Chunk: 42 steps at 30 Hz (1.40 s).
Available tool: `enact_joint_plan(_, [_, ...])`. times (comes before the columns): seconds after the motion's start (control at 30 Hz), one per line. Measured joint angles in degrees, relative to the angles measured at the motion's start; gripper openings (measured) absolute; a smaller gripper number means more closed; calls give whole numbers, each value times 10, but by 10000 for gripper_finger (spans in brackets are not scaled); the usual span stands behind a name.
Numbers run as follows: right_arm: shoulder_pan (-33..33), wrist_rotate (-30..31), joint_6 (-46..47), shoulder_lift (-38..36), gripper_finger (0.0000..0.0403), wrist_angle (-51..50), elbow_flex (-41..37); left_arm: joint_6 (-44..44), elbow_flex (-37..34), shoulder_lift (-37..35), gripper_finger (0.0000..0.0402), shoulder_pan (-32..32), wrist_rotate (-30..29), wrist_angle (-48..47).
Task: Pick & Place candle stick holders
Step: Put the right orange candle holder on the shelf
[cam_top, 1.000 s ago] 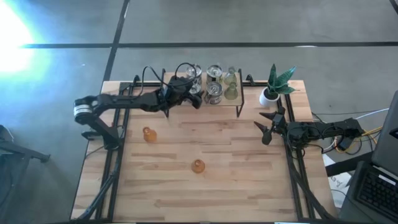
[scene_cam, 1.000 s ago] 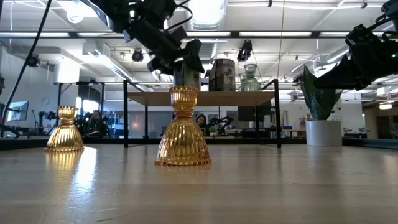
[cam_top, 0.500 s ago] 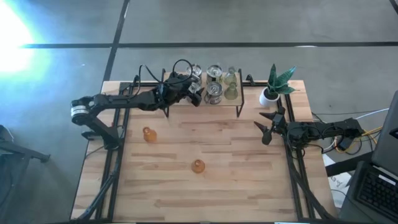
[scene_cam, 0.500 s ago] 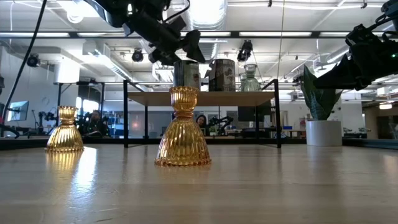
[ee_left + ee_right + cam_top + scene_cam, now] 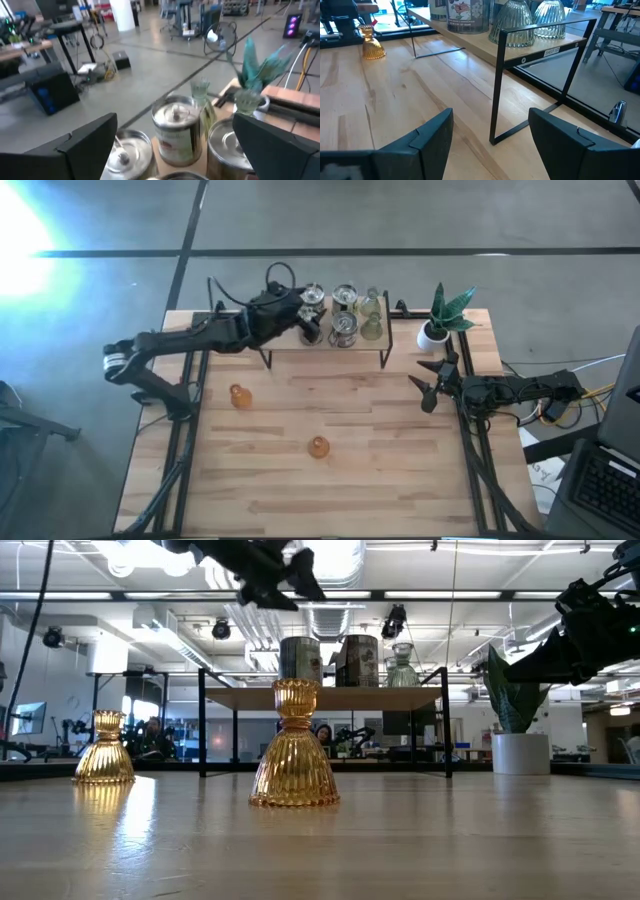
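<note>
left gripper (image 5: 305, 315) wide open and empty above the shelf (image 5: 330, 350), over the tins (image 5: 345, 320) gathered there. right gripper (image 5: 428, 385) parked near the plant (image 5: 445, 315), part open, empty. two orange holders (image 5: 240, 396) left on the table (image 5: 380, 470).

Two ribbed amber-orange candle stick holders (image 5: 294, 746) (image 5: 103, 749) stand on the pale, streaky wood-grain table (image 5: 380, 470). On the light wooden shelf (image 5: 340, 356) with black metal legs sit silvery tins (image 5: 175, 131) and pale green ribbed glass holders (image 5: 512, 22). The plant (image 5: 450, 307) has green leaves in a white pot (image 5: 432, 335). Both arms are black.
</note>
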Motion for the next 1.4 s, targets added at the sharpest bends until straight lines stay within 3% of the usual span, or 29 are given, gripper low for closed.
enact_joint_plan(0.13, [0,0,0,0,251,0,0,18,2,-54,400,-14,9,-19])
enact_joint_plan(0.27, [0,0,0,0,251,0,0,21,2,-127,399,-39,69,-95])
enact_joint_plan(0.47, [0,0,0,0,251,0,0,16,2,-232,399,-70,303,-274])
enact_joint_plan(0.6, [0,0,0,0,251,0,0,-44,-12,-263,399,-88,446,-297])
enact_joint_plan(0.67, [0,0,0,0,251,0,0,-85,-24,-266,399,-99,489,-297])
enact_joint_plan(0.9, [0,0,0,0,251,0,0,-121,-113,-254,399,-170,508,-289])
enact_joint_plan(1.0, [0,0,0,0,251,0,0,-141,-159,-238,399,-204,505,-245])
enact_joint_plan(1.17, [0,0,0,0,251,0,0,-204,-229,-206,399,-234,444,-150])
enact_joint_plan(1.4, [0,0,0,0,251,0,0,-268,-306,-167,399,-242,421,-39])
